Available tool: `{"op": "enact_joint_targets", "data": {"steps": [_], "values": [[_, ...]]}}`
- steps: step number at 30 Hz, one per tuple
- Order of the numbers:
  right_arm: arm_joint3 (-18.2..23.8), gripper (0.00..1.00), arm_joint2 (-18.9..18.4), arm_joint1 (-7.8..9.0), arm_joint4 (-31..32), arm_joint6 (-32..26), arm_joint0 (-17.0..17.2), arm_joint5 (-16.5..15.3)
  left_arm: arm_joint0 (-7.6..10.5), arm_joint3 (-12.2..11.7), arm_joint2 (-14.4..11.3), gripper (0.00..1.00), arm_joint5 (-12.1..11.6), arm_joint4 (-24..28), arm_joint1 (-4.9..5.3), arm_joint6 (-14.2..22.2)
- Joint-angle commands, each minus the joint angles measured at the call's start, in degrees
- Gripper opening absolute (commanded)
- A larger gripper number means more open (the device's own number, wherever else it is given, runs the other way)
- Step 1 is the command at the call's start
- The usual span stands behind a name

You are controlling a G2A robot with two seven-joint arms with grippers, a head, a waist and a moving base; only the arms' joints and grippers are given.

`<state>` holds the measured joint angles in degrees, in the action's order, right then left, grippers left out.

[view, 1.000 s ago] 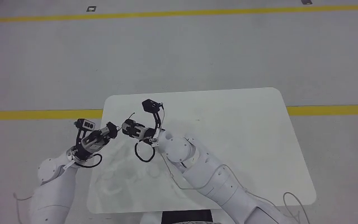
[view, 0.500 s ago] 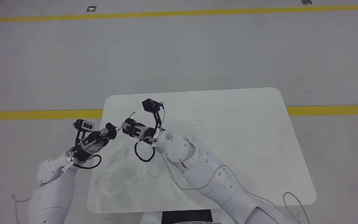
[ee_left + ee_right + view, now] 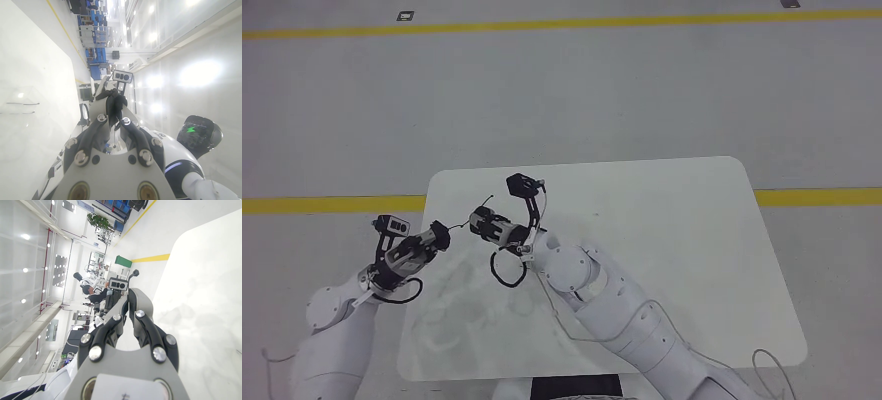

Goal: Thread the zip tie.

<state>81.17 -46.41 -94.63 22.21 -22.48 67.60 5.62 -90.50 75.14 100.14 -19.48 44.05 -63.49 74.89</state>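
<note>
The zip tie (image 3: 460,224) is a thin black strip stretched between my two grippers above the white table's (image 3: 662,210) left part. My right gripper (image 3: 480,219) is shut on it. In the right wrist view, a short end with the square head (image 3: 135,273) sticks out past the right gripper's (image 3: 129,292) closed fingertips. My left gripper (image 3: 439,237) faces it from the left with its fingers pressed together. In the left wrist view, a thin strand (image 3: 115,132) runs back between that gripper's (image 3: 113,98) dark pads.
The table's rounded left corner (image 3: 181,236) and edge are close to both grippers.
My right gripper has drawn away from the left one, toward the far right, widening the gap. The left gripper has barely moved.
</note>
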Motion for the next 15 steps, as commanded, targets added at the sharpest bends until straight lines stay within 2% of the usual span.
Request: {"op": "enact_joint_targets", "data": {"steps": [1, 15], "values": [[0.1, 0.0, 0.0, 0.03, 0.1, 0.0, 0.0, 0.1, -0.04, 0.0, 0.0, 0.0, 0.0, 0.0, 0.06, 0.0], [-1.6, 0.0, 2.1, -0.29, -0.2, -1.9, -1.5, -0.9, 0.2, -0.4, -0.5, 0.0, 0.0, 0.3, 0.48, -0.1]]}}
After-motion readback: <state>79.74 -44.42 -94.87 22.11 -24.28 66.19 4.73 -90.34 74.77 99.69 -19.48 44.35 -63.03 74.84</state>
